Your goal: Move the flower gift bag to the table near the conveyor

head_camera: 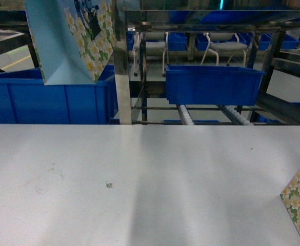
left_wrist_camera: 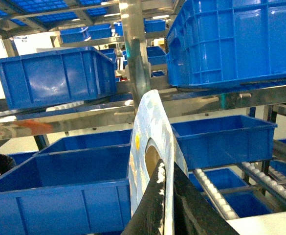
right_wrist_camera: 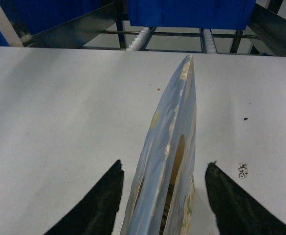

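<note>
One flower gift bag (head_camera: 70,38), pale blue with white daisies, hangs in the air at the top left of the head view, above a blue bin and beyond the table's (head_camera: 139,179) far edge. My left gripper (left_wrist_camera: 168,172) is shut on its upper rim (left_wrist_camera: 150,127). A second flower gift bag (head_camera: 299,205) stands on the table at the right edge. My right gripper (right_wrist_camera: 164,165) is open, with one finger on each side of that bag (right_wrist_camera: 174,122) and a gap to each. The conveyor's white rollers (head_camera: 186,115) run behind the table.
Blue plastic bins stand past the table: a large one (head_camera: 47,100) at left under the hanging bag, another (head_camera: 211,82) on the steel rack. A shiny steel post (head_camera: 121,66) rises right of the hanging bag. A small coded mark (head_camera: 109,184) sits on the tabletop.
</note>
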Robot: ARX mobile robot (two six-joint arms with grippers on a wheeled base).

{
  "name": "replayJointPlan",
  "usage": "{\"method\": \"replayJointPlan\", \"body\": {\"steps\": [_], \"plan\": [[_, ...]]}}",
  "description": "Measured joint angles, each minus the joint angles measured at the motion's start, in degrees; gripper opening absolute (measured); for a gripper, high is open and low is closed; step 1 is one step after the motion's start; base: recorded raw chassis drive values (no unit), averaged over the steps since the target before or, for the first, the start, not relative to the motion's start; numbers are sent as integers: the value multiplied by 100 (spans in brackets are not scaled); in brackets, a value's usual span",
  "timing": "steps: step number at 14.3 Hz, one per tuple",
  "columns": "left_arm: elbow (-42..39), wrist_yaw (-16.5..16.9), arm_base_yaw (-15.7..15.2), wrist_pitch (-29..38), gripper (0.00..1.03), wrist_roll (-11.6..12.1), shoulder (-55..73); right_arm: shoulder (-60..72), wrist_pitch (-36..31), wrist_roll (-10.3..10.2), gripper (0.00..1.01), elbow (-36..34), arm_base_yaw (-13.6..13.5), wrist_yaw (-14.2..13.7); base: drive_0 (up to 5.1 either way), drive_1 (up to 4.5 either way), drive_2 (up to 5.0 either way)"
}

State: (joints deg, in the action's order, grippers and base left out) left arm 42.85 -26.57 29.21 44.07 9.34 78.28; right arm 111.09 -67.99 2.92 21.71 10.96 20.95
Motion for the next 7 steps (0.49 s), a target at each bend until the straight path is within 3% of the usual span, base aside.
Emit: {"method": "replayJointPlan", "body": {"steps": [4, 5, 6, 7], "plan": [[0, 0, 0, 0, 2, 0, 0, -763, -57, -190, 100, -190, 15, -164, 0, 0, 0], [0, 0, 0, -2, 2, 0, 0, -1038, 24, -195, 97, -223, -57, -208, 0, 0, 0], [0, 0, 0, 0, 2, 0, 0, -1718, 238, -238, 98, -341, -203, -501, 0, 0, 0], [0, 0, 0, 0, 2, 0, -2, -3040, 807, -136, 98, -560, -393, -1285, 0, 0, 0]]}}
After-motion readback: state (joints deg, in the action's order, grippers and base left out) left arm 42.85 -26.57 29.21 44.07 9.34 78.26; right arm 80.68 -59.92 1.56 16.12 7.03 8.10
